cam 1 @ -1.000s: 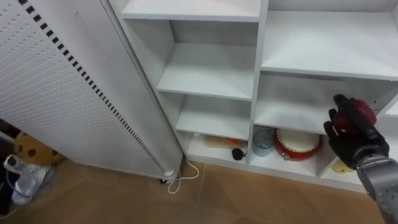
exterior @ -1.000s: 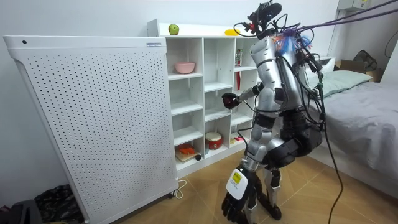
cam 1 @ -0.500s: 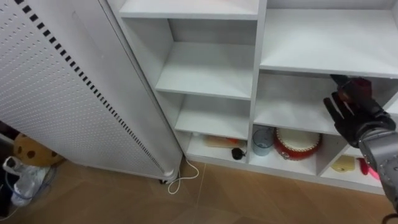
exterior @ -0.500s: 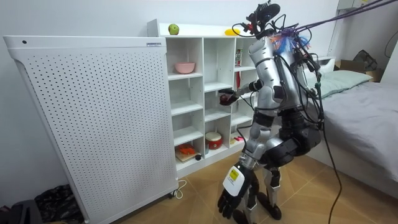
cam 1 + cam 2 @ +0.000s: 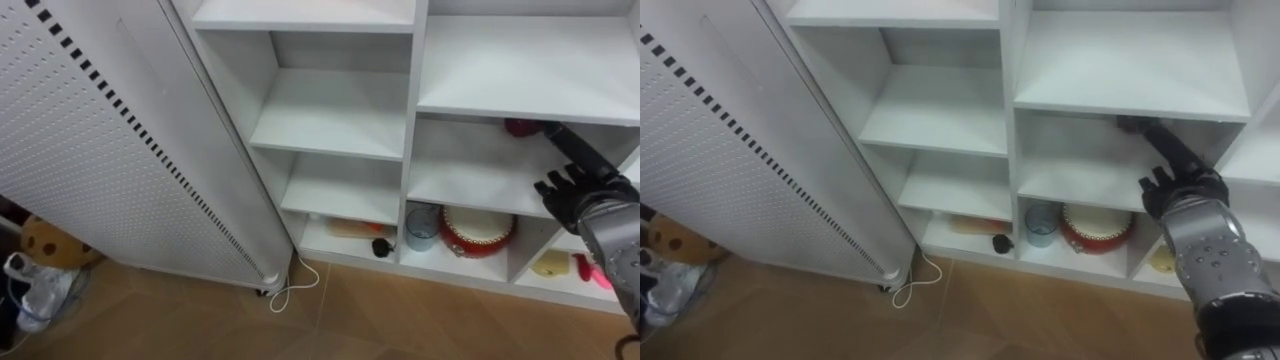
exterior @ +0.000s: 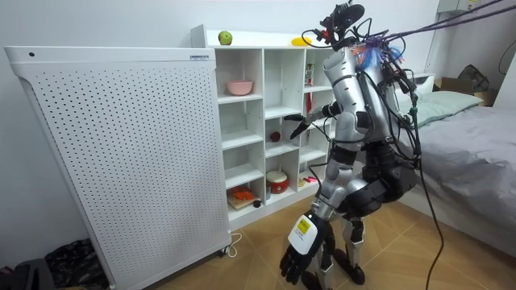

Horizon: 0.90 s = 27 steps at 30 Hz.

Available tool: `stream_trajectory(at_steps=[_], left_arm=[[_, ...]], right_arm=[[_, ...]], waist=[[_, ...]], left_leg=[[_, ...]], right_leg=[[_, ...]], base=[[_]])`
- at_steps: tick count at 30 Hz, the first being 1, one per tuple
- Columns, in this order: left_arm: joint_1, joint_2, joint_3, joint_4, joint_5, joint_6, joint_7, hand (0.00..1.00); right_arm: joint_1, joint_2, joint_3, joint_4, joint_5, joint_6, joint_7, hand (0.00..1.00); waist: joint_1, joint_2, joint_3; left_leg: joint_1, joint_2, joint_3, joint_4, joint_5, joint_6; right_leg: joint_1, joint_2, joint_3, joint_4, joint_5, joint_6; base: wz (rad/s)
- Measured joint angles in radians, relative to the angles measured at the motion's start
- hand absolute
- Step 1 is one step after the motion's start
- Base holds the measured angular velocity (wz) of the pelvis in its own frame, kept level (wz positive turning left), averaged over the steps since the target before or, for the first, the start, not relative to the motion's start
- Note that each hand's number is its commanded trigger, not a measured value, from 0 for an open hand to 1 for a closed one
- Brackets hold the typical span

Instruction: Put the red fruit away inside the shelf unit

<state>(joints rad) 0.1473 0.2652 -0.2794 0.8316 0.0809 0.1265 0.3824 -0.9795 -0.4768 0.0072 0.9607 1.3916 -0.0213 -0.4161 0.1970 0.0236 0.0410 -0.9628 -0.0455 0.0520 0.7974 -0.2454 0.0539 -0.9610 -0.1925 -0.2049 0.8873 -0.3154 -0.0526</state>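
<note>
The red fruit (image 5: 520, 127) lay on the shelf (image 5: 465, 178) of the closet (image 5: 411, 140), far back in the middle compartment just above the one with the red round tin (image 5: 478, 230) and the blue cup (image 5: 423, 226). A second before, it had been wrapped in the right hand (image 5: 572, 190) out in front of the shelves. Half a second before, the hand was at the mouth of the compartment with the fruit still in it.

Now the fingers had let go. They were stretched out straight and held nothing, and the longest fingertips (image 5: 556, 137) pointed into the compartment just beside the fruit; whether they still touched it could not be told. The room view agreed: the right arm reached into the middle of the closet, with a dark red spot on the shelf ahead of the hand.

By my reading this piece was delivered, and the sensible next thing would be to draw the arm out without knocking the fruit, which looked round enough to roll.

The left hand (image 6: 300, 258) hung low by the robot's knee, fingers loose, carrying nothing. A green apple (image 6: 225, 38) and a yellow fruit (image 6: 301, 41) sat on top of the closet, possibly waiting their turn. The robot stood facing the shelves, with the white perforated panel (image 5: 90, 140) on its left.
</note>
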Motion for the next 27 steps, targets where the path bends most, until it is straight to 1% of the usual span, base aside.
stream_trajectory(at_steps=[6, 8, 11, 16, 17, 18, 19, 20, 21, 22, 23, 24, 25, 26, 27], left_arm=[[0.004, 0.000, 0.000, 0.000, 0.000, 0.000, 0.002, 0.00], [0.006, 0.000, -0.001, -0.001, -0.001, 0.000, 0.002, 0.00], [0.026, 0.000, -0.007, -0.032, 0.000, 0.005, -0.001, 0.00], [0.043, 0.004, 0.001, -0.074, 0.015, 0.006, -0.026, 0.00], [0.043, 0.006, 0.001, -0.073, 0.033, 0.006, -0.042, 0.00], [0.043, 0.007, 0.001, -0.061, 0.034, 0.005, -0.060, 0.00], [0.050, 0.011, 0.001, -0.051, 0.039, 0.006, -0.080, 0.00], [0.055, 0.016, 0.001, -0.048, 0.039, 0.006, -0.089, 0.00], [0.064, 0.029, 0.003, -0.044, 0.039, 0.005, -0.105, 0.00], [0.059, 0.038, 0.003, -0.026, 0.040, 0.003, -0.120, 0.00], [0.057, 0.042, 0.004, -0.018, 0.040, 0.003, -0.128, 0.00], [0.057, 0.051, 0.004, -0.006, 0.040, 0.003, -0.149, 0.00], [0.056, 0.062, 0.004, 0.017, 0.040, -0.002, -0.169, 0.00], [0.052, 0.066, 0.005, 0.034, 0.040, -0.004, -0.177, 0.00], [0.041, 0.069, 0.010, 0.068, 0.040, -0.005, -0.189, 0.00]], right_arm=[[0.000, 0.000, 0.000, 0.000, 0.013, 0.002, -0.010, 0.00], [0.001, 0.000, 0.001, 0.002, 0.013, 0.008, -0.010, 0.00], [0.013, 0.000, 0.004, 0.005, 0.015, 0.024, -0.008, 0.00], [0.039, 0.000, 0.015, 0.011, -0.002, 0.039, 0.042, 0.00], [0.051, 0.000, 0.021, 0.025, -0.003, 0.039, 0.077, 0.00], [0.077, 0.000, 0.027, 0.072, -0.003, 0.038, 0.130, 0.00], [0.117, 0.000, 0.045, 0.123, -0.018, 0.042, 0.182, 0.00], [0.138, -0.001, 0.054, 0.141, -0.031, 0.048, 0.205, 0.00], [0.177, -0.005, 0.063, 0.164, -0.050, 0.067, 0.247, 0.00], [0.205, -0.022, 0.078, 0.176, -0.068, 0.077, 0.282, 0.00], [0.220, -0.034, 0.091, 0.184, -0.072, 0.079, 0.304, 0.00], [0.253, -0.050, 0.113, 0.211, -0.088, 0.078, 0.352, 0.00], [0.298, -0.057, 0.141, 0.234, -0.119, 0.076, 0.388, 0.00], [0.322, -0.056, 0.154, 0.245, -0.133, 0.077, 0.407, 0.00], [0.377, -0.055, 0.174, 0.255, -0.155, 0.079, 0.441, 0.00]], waist=[[0.001, -0.002, -0.0010], [0.000, -0.002, -0.0009], [0.001, -0.002, -0.0008], [0.004, -0.004, -0.0003], [0.007, -0.005, 0.0010], [0.009, -0.007, 0.0024], [0.009, -0.010, 0.0025], [0.011, -0.013, 0.0018], [0.011, -0.021, 0.0000], [0.017, -0.024, 0.0009], [0.020, -0.024, 0.0008], [0.032, -0.026, 0.0016], [0.033, -0.026, 0.0021], [0.032, -0.028, 0.0029], [0.032, -0.032, 0.0049]], left_leg=[[0.005, 0.000, 0.002, 0.000, 0.000, 0.000], [0.013, 0.001, 0.002, 0.000, 0.000, 0.000], [0.039, 0.001, 0.001, -0.005, -0.001, 0.000], [0.077, 0.008, -0.008, -0.022, -0.001, -0.001], [0.092, 0.014, -0.013, -0.033, 0.000, -0.003], [0.120, 0.016, -0.022, -0.038, 0.001, -0.004], [0.155, 0.017, -0.026, -0.048, 0.000, -0.005], [0.172, 0.018, -0.028, -0.058, -0.001, -0.006], [0.193, 0.019, -0.028, -0.080, -0.001, -0.008], [0.201, 0.020, -0.026, -0.092, -0.001, -0.008], [0.204, 0.021, -0.025, -0.097, 0.000, -0.008], [0.224, 0.023, -0.021, -0.107, 0.002, -0.007], [0.254, 0.026, -0.016, -0.119, 0.002, -0.006], [0.272, 0.027, -0.013, -0.128, 0.002, -0.006], [0.310, 0.029, -0.005, -0.149, 0.001, -0.006]], right_leg=[[0.003, 0.001, 0.004, 0.000, 0.000, 0.000], [0.011, 0.000, 0.002, -0.002, 0.000, 0.000], [0.038, 0.001, 0.001, -0.006, 0.000, 0.001], [0.086, 0.005, -0.012, -0.036, 0.003, 0.000], [0.106, 0.008, -0.026, -0.056, 0.012, -0.005], [0.142, 0.012, -0.037, -0.070, 0.015, -0.006], [0.183, 0.016, -0.042, -0.087, 0.012, -0.001], [0.200, 0.021, -0.040, -0.099, 0.011, 0.002], [0.220, 0.025, -0.040, -0.120, 0.013, 0.006], [0.227, 0.026, -0.040, -0.132, 0.019, 0.006], [0.231, 0.026, -0.042, -0.139, 0.022, 0.005], [0.249, 0.028, -0.043, -0.152, 0.028, 0.005], [0.278, 0.030, -0.044, -0.167, 0.029, 0.007], [0.297, 0.030, -0.044, -0.174, 0.028, 0.008], [0.331, 0.032, -0.043, -0.191, 0.027, 0.010]], base=[[0.00], [0.00], [0.00], [0.00], [0.00], [0.08], [0.11], [0.10], [0.00], [-0.07], [-0.14], [-0.15], [-0.11], [-0.06], [-0.03]])
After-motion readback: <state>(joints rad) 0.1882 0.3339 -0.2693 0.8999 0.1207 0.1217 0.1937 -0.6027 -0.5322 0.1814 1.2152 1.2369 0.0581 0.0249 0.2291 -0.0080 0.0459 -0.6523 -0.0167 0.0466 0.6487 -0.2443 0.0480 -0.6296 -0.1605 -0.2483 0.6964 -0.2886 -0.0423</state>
